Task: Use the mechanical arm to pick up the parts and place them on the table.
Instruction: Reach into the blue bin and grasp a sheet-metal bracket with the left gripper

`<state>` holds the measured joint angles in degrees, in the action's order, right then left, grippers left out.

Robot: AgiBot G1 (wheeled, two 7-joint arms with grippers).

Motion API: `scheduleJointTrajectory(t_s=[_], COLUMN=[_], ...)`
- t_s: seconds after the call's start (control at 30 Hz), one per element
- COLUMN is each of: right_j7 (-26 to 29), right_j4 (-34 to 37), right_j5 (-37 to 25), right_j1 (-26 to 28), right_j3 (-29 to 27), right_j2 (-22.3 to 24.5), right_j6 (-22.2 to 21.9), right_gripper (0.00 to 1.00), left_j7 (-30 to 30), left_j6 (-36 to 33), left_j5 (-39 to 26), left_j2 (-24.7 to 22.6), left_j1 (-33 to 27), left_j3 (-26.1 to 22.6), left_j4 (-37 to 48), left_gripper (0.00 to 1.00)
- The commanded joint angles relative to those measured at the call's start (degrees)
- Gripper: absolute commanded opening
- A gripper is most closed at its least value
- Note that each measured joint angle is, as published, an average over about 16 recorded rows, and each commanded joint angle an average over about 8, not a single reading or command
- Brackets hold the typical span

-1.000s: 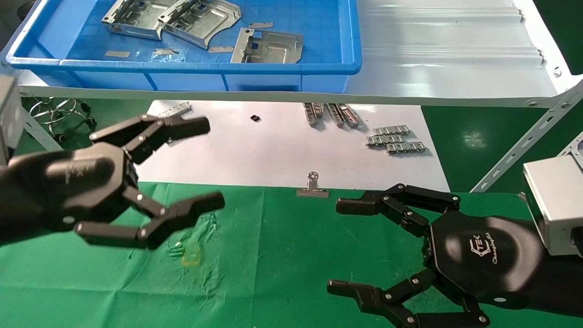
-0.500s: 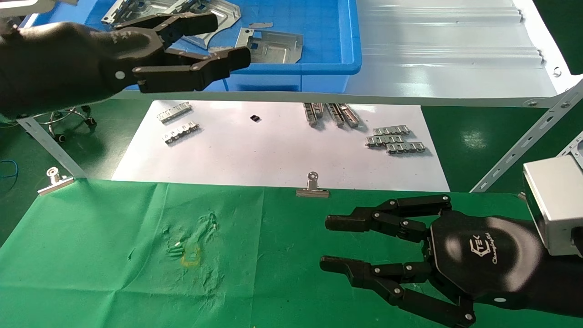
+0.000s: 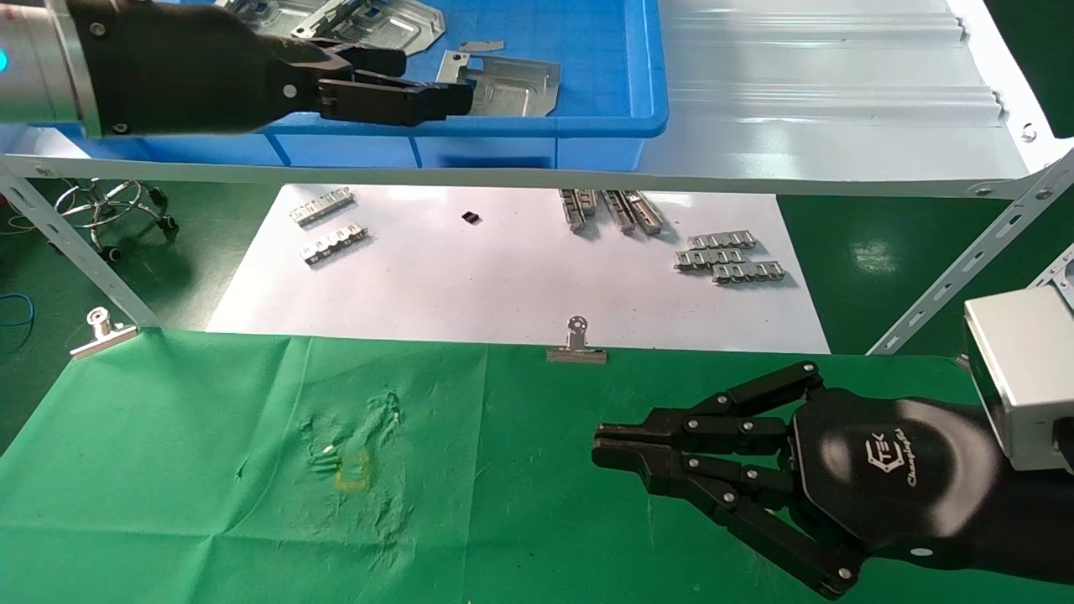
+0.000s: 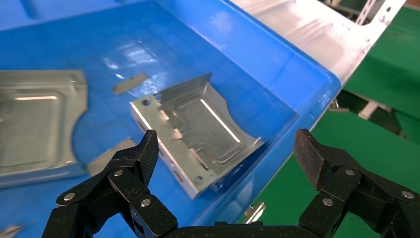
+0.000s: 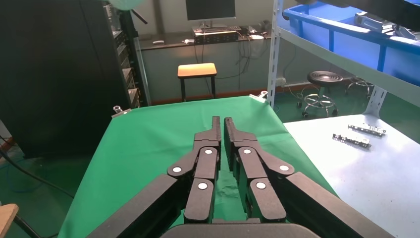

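Note:
Three silvery stamped parts lie in a blue bin point(image 3: 604, 126) on the upper shelf. One part point(image 3: 512, 84) leans near the bin's front wall and two more point(image 3: 377, 21) lie farther back. My left gripper point(image 3: 432, 80) is open and empty, hovering over the bin's front rim just short of the nearest part. In the left wrist view the gripper point(image 4: 229, 151) straddles that part point(image 4: 198, 134) without touching it, and another part point(image 4: 34, 124) lies beside it. My right gripper point(image 3: 608, 445) is shut and empty, low over the green table point(image 3: 210, 470); it also shows in the right wrist view point(image 5: 222, 124).
A white sheet point(image 3: 503, 277) behind the cloth carries small toothed strips point(image 3: 730, 256). Binder clips point(image 3: 576, 344) hold the cloth's far edge. A ribbed silvery shelf point(image 3: 831, 92) runs right of the bin, with slanted struts point(image 3: 965, 260) below. Thin grey slips point(image 4: 129, 83) lie in the bin.
My left arm has risen from above the cloth to the blue bin and reached over its front rim. My right gripper has closed from wide open to shut.

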<state>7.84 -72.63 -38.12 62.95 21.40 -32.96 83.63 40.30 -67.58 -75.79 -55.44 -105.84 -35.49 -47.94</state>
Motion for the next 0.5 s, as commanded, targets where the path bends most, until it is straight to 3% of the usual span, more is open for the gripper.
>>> scheduleJointTrajectory(t_s=[0.03, 0.1, 0.3, 0.33, 0.4, 0.5], right_j7=[0.00, 0.00, 0.00, 0.00, 0.00, 0.00], right_j4=[0.00, 0.00, 0.00, 0.00, 0.00, 0.00], right_j5=[0.00, 0.00, 0.00, 0.00, 0.00, 0.01], right_j1=[0.00, 0.00, 0.00, 0.00, 0.00, 0.00], right_j3=[0.00, 0.00, 0.01, 0.01, 0.01, 0.01], right_j2=[0.00, 0.00, 0.00, 0.00, 0.00, 0.00], right_j6=[0.00, 0.00, 0.00, 0.00, 0.00, 0.00], right_gripper=[0.00, 0.00, 0.00, 0.00, 0.00, 0.00], left_j7=[0.65, 0.45, 0.30, 0.41, 0.79, 1.41], left_j6=[-0.07, 0.08, 0.51, 0.51, 0.32, 0.10], left_j5=[-1.29, -2.42, -5.23, -5.59, -6.18, -6.99], left_j2=[-1.33, -2.45, -4.91, -5.16, -5.57, -6.07], left_j1=[-1.41, -2.55, -5.18, -5.50, -6.06, -6.67], left_j3=[-0.87, -1.52, -3.11, -3.32, -3.73, -4.30], left_j4=[1.70, 3.19, 7.19, 7.76, 8.87, 10.42], left_gripper=[1.00, 0.88, 0.15, 0.07, 0.00, 0.00])
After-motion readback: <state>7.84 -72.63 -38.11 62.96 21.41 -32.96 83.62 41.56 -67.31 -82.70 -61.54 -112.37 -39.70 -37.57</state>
